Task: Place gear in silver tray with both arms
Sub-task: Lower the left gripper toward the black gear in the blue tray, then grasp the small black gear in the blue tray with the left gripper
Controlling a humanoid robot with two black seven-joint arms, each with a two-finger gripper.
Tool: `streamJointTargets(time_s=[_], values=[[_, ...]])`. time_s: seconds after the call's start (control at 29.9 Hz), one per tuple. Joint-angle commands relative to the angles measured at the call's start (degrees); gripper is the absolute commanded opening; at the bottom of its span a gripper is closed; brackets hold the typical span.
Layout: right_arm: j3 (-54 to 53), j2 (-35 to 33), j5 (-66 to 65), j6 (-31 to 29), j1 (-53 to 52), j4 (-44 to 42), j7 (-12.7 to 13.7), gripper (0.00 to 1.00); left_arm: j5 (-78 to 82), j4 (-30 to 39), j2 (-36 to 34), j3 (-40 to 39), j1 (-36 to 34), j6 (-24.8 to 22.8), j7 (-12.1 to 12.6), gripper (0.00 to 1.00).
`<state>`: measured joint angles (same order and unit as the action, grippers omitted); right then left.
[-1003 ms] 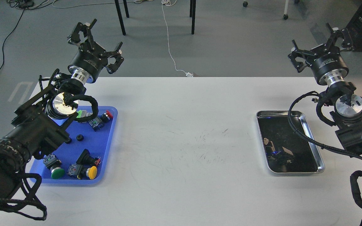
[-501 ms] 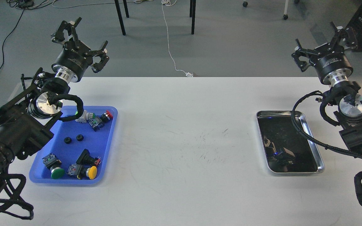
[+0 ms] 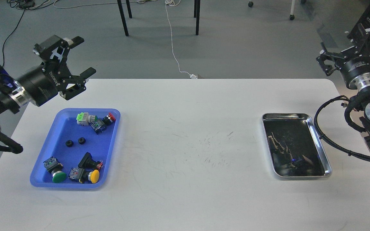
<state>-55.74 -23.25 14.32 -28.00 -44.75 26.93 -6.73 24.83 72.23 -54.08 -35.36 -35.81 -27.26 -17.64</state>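
Two small black gears point(image 3: 69, 143) point(image 3: 81, 140) lie in the blue plastic tray point(image 3: 72, 128) at the left. The silver tray point(image 3: 284, 115) lies at the right of the table, its dark bottom bare. My left gripper point(image 3: 81, 57) is open and empty, above the table's back left corner, behind the blue tray. My right gripper point(image 3: 348, 46) is open and empty, high beyond the table's back right corner, behind the silver tray.
The blue tray also holds several push-button switches with green point(image 3: 58, 176), yellow point(image 3: 94, 175) and red point(image 3: 110, 117) caps. Black cables point(image 3: 324, 138) from my right arm hang over the silver tray's right rim. Chair legs and floor cables lie beyond the table.
Both arms have swung outward. The left arm has moved left, off the blue tray, uncovering its left side. The right arm has moved right and away from the silver tray.
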Motion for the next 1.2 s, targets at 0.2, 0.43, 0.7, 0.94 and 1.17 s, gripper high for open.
streamJointTargets(time_s=[0.2,0.43,0.7,0.94,1.17], values=[[0.11,0.58,0.0,0.0,0.27,0.49,-0.03,1.0,37.63,4.59,-7.36,0.82,1.89,4.39,-5.21,0.96],[0.11,0.22,-0.08,0.0,0.27,2.42,-0.03,1.0,65.05,3.89,-7.36,8.45,2.86,15.9,-5.65,0.93],[0.11,0.22,-0.17,0.0,0.27,3.13,-0.03,1.0,85.47,-1.9,-6.31,20.06,2.77,28.48,-5.39,0.8],[1.42,0.49,-0.17,0.0,0.19,3.13,-0.03,1.0,85.82,-11.39,-0.87,22.0,2.68,28.57,-5.57,0.72],[1.6,0.84,-0.17,0.0,0.27,3.04,-0.03,1.0,85.82,-19.56,3.88,24.37,2.42,28.57,-5.65,0.56]])
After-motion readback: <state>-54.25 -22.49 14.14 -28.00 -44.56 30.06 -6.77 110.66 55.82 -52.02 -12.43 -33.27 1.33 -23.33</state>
